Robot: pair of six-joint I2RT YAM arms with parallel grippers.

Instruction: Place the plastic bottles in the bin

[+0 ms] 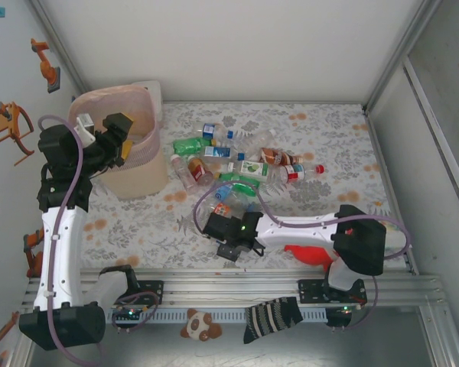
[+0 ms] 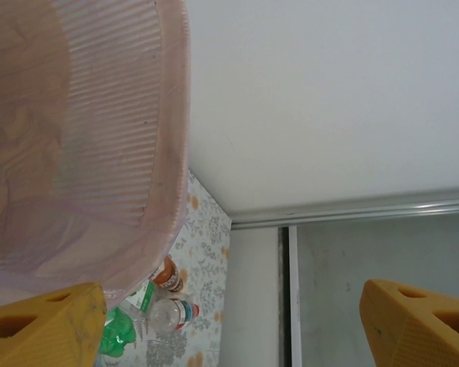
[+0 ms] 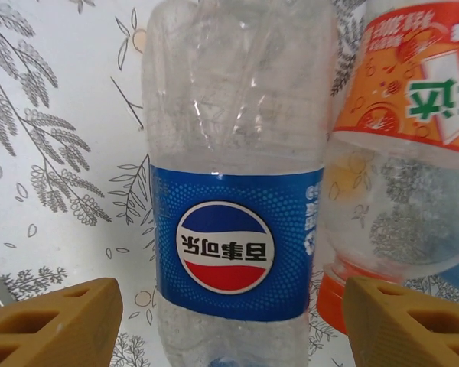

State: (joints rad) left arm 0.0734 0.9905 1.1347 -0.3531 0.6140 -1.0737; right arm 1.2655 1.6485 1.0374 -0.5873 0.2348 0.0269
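Bin (image 1: 141,172) at table's (image 1: 329,145) far-left; bottles (image 1: 249,167) heaped just rt of it, mid-table (a few strewn nearer the front edge).

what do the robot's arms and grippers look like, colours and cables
Both the left arm and right arm have white shells with black joints and black bases. A lilac cable loops along each. The left gripper and right gripper have black bodies and orange-yellow fingers with hollow cut-outs.

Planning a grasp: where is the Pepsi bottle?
In the right wrist view the Pepsi bottle lies on the floral cloth, centred before the open right gripper, with an orange-label bottle beside it.
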